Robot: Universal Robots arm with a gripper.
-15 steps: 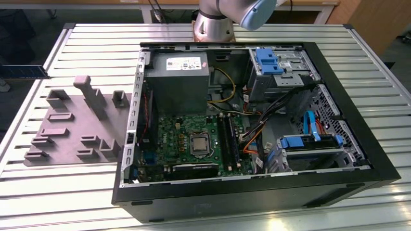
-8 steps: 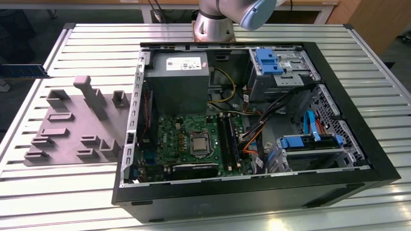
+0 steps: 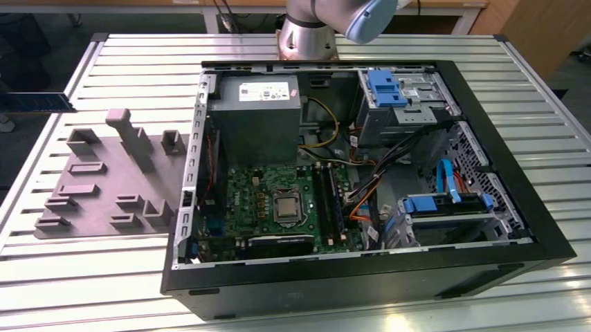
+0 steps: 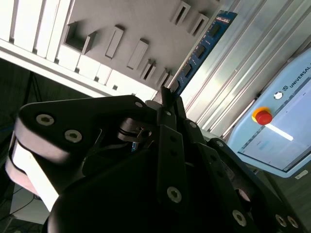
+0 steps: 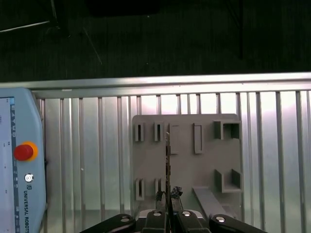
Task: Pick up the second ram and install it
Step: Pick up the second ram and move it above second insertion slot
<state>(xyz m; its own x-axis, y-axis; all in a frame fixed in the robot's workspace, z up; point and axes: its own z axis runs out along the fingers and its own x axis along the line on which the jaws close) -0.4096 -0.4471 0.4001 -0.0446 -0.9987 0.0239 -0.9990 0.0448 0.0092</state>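
Second wrist view: my gripper (image 4: 167,97) is clamped on the second ram (image 4: 201,46), jaws pressed together on one end of the stick while the rest juts free beyond my fingertips. The ram shows here as a long, narrow blue board carrying a row of flat black chips, and it touches nothing but me. Behind it lie the grey fixture plate (image 4: 146,19) and the slatted metal table (image 4: 233,73). In the first wrist view I see the stick (image 5: 167,160) edge-on, a thin dark line rising from my gripper (image 5: 168,196) across the plate (image 5: 194,170), with a teach pendant (image 5: 22,160) lying on the table (image 5: 87,160) beside it. In the exterior view the ram (image 3: 37,102) hangs level at the exterior view's left edge, well apart from the open computer case (image 3: 369,277) and its green motherboard (image 3: 245,200).
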